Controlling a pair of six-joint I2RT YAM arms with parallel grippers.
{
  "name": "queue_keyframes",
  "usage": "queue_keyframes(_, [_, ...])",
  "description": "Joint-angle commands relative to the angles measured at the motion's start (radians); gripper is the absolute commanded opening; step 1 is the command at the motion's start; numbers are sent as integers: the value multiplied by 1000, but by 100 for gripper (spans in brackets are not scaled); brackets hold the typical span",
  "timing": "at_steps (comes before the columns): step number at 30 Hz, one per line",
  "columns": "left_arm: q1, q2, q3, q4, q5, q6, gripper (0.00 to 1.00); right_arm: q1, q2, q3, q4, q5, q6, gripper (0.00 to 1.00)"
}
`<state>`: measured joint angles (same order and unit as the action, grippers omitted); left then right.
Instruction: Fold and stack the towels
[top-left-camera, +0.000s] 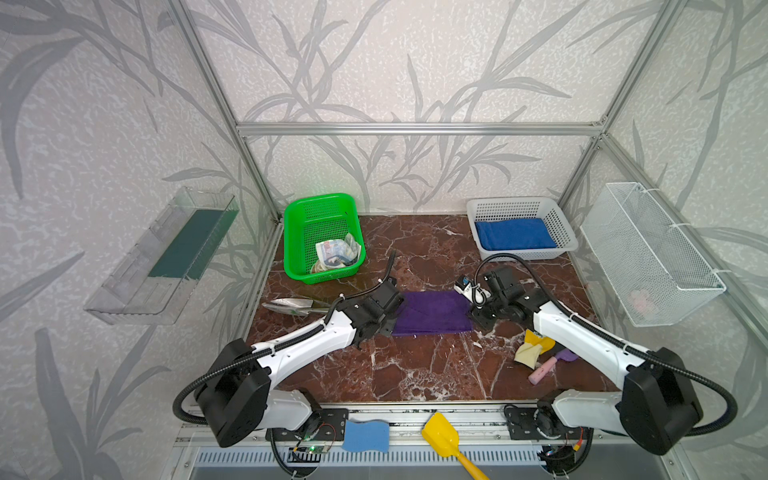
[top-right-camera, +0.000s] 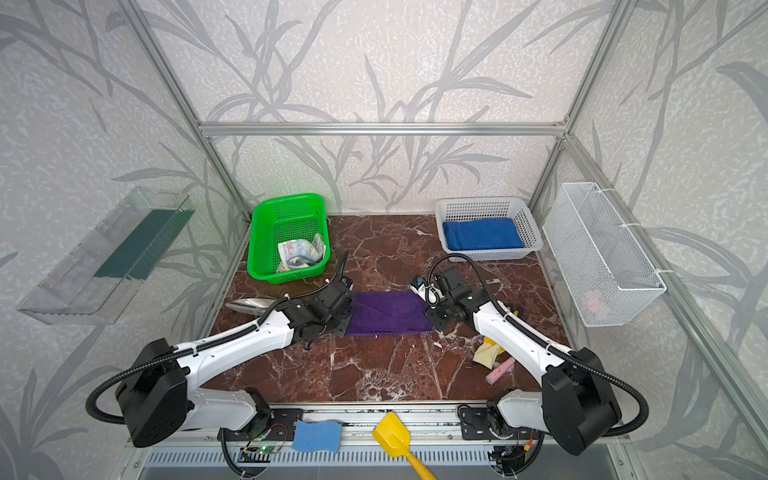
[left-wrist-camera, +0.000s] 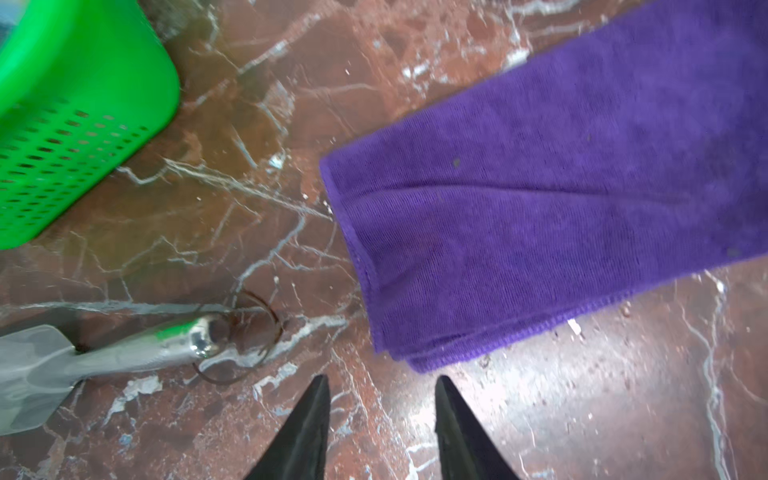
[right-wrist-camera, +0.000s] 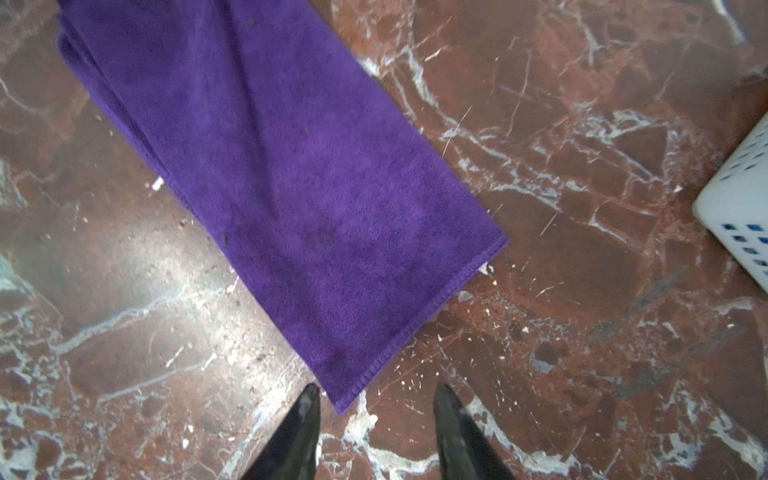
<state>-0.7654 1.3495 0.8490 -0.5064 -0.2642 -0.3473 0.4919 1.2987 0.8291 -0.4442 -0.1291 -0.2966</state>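
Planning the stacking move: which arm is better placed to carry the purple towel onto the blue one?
Likely right: the right gripper, open, sits by a corner of the purple towel, and the white basket holding the blue towel stands on that side.

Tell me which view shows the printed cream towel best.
A top view: the printed towel lies crumpled in the green basket, unobstructed. Left wrist catches only the basket's outer wall; right wrist shows neither.

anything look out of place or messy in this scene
Yes: the printed towel lies crumpled in the green basket, while the blue towel and purple towel are folded. A blue sponge and yellow scoop sit off the tabletop on the front rail.
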Motion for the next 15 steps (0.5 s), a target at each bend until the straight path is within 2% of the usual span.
queue_keyframes(1, [3, 17, 19, -2, -46, -84, 47, 4, -3, 2, 38, -33, 120, 46])
queue_keyframes(5, [15, 56, 20, -10, -9, -143, 48, 4, 13, 9, 38, -78, 156, 45])
queue_keyframes(15, [90, 124, -8, 118, 111, -207, 48, 3, 100, 44, 43, -115, 175, 42])
